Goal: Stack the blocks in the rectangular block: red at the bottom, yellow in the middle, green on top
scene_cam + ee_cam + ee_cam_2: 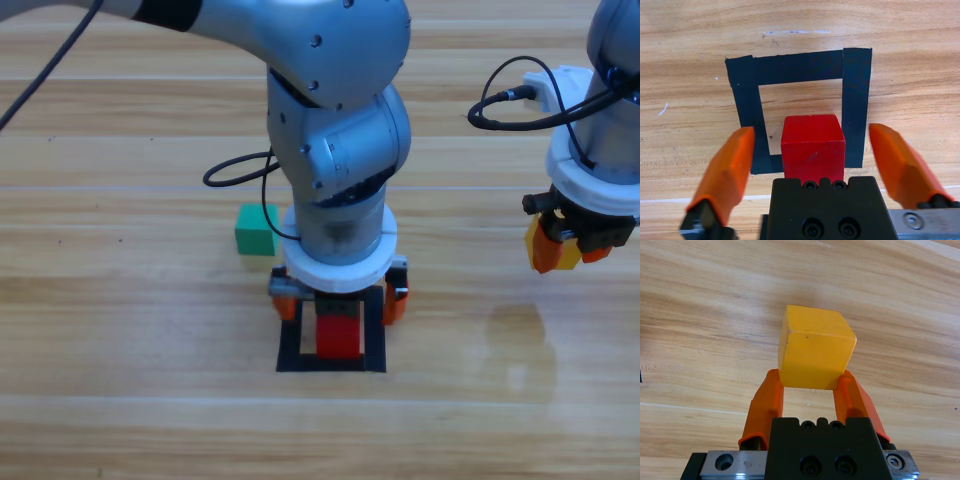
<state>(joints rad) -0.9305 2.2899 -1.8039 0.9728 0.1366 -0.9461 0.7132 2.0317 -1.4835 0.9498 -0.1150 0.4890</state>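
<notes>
The red cube (339, 336) sits inside the black tape rectangle (290, 345), between the wide-open left pincer (340, 292). Off to the right, the right pincer (566, 250) grips the yellow cube (815, 348), raised above the worktop (120, 400).

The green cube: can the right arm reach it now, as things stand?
Probably not. The right gripper is shut on the yellow cube, and the left arm stands between it and the green cube.
</notes>
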